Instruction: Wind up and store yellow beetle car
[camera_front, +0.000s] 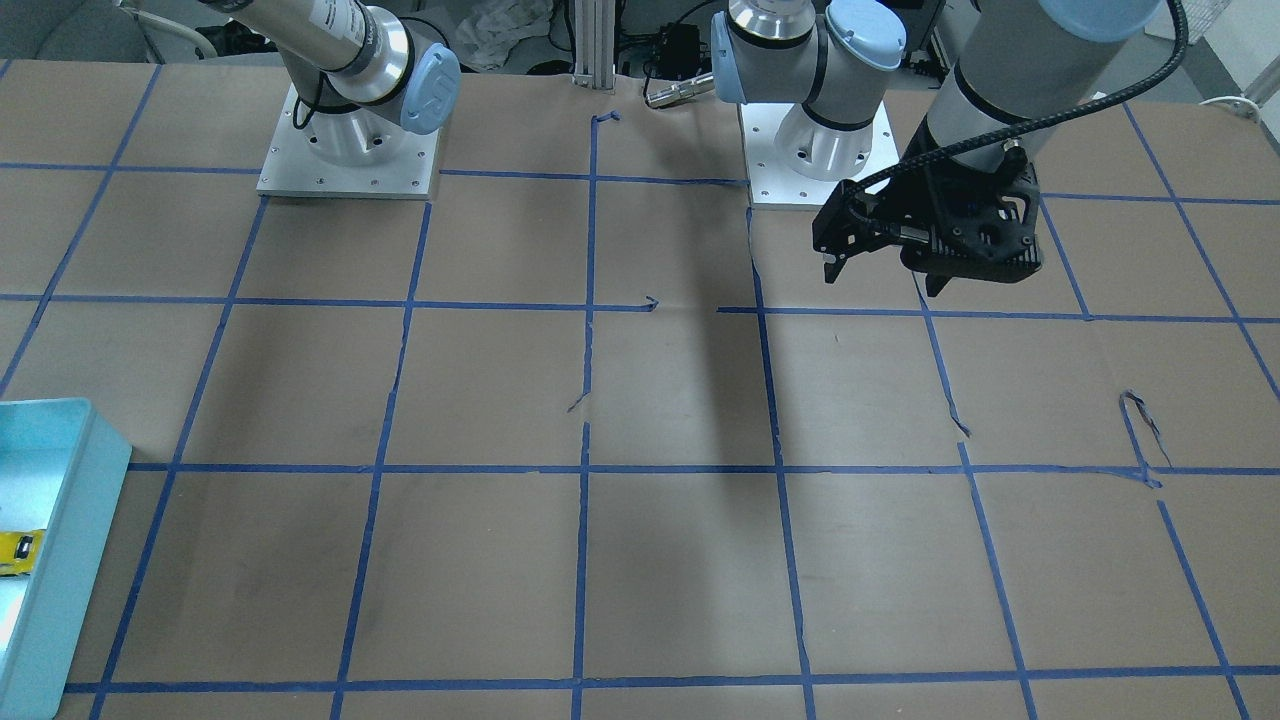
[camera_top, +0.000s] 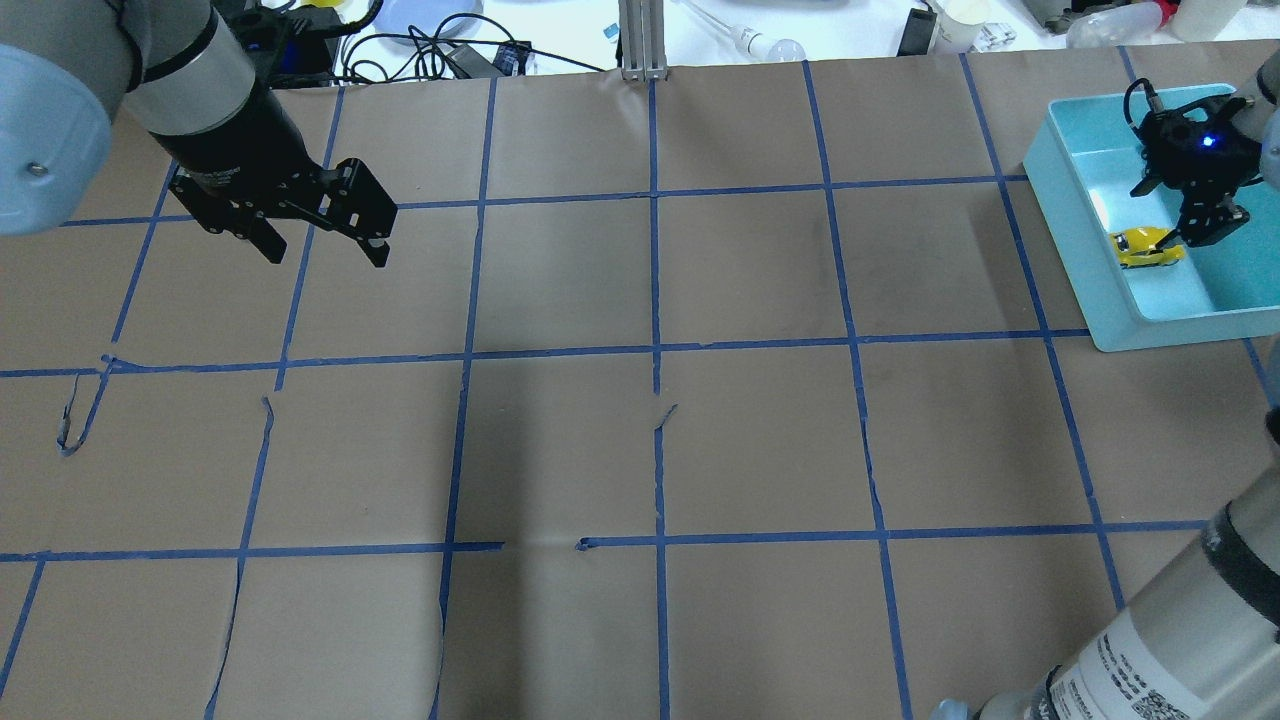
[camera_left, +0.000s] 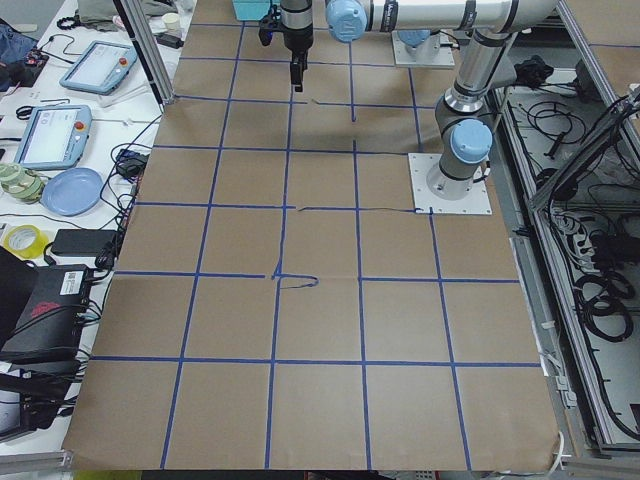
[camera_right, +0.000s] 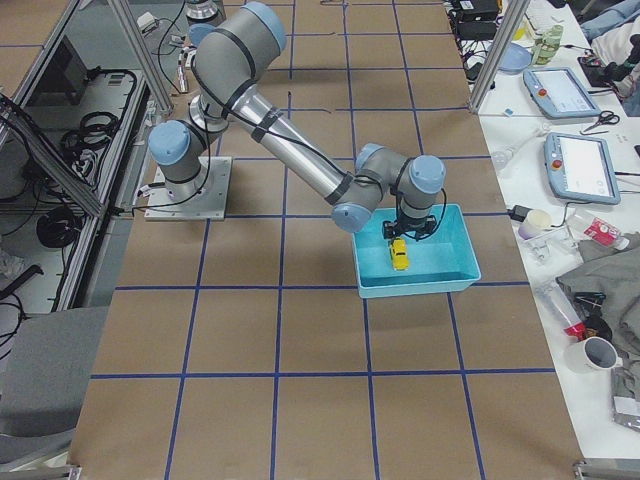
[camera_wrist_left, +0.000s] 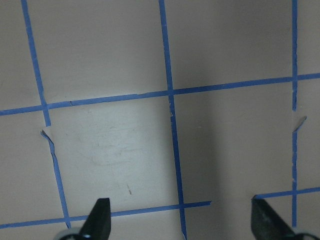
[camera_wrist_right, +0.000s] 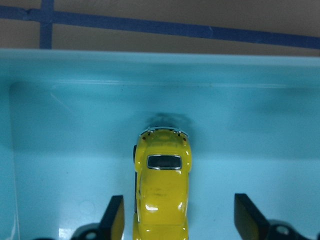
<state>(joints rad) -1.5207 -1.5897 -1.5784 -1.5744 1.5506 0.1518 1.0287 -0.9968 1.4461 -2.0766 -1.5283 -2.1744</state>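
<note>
The yellow beetle car (camera_top: 1148, 247) rests on the floor of a teal tray (camera_top: 1072, 240) at the table's right end. My right gripper (camera_top: 1190, 232) is down inside the tray, open. In the right wrist view the car (camera_wrist_right: 162, 190) lies between the two fingers (camera_wrist_right: 116, 220), nearer the left one, with a clear gap to the other. The car also shows in the front view (camera_front: 15, 552) and the right side view (camera_right: 399, 256). My left gripper (camera_top: 322, 240) is open and empty, hovering over the far left of the table.
The table is brown paper with a blue tape grid (camera_top: 655, 360). The tray's walls (camera_right: 415, 290) surround the right gripper. Cables, a plate and bottles lie beyond the table's far edge (camera_top: 450, 50). Both arm bases (camera_front: 350, 150) stand at the robot's side.
</note>
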